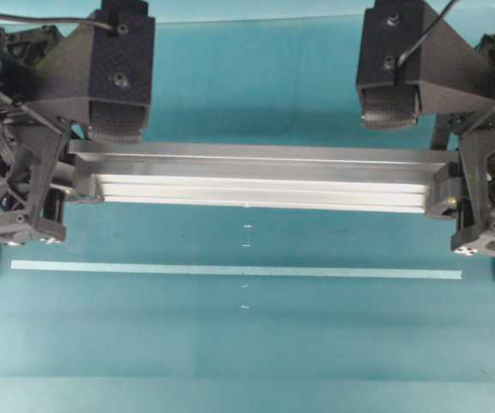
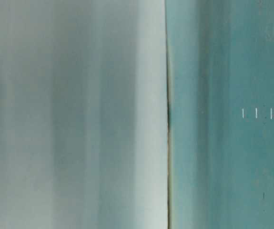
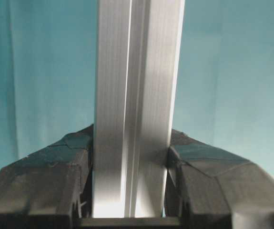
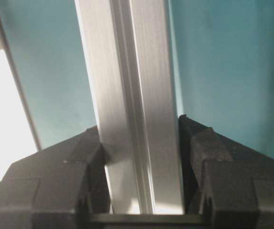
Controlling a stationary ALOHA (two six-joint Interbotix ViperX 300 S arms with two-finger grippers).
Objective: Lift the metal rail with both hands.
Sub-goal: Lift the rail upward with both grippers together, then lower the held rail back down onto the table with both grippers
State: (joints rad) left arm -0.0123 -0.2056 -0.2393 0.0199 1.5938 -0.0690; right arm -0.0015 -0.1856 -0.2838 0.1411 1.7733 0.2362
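— How do you expect the metal rail to handle?

— I judge it stiff and fairly light for its length, but smooth, so it could slide in the grip. It is long, so taking it near both ends, as I have it now, seems the right place; a hold in the middle would let it swing.

— Where is it?

— It runs across the middle of the overhead view, nearly edge to edge, above the pale tape strip on the teal table. It looks raised off the table, though I can't be sure from above, and the table-level view is a blur.

— And the hands?

— The left gripper is clamped on the rail's left end, fingers pressed against both sides. The right gripper grips the right end the same way. Neither is closed fully; the bar fills the gap.
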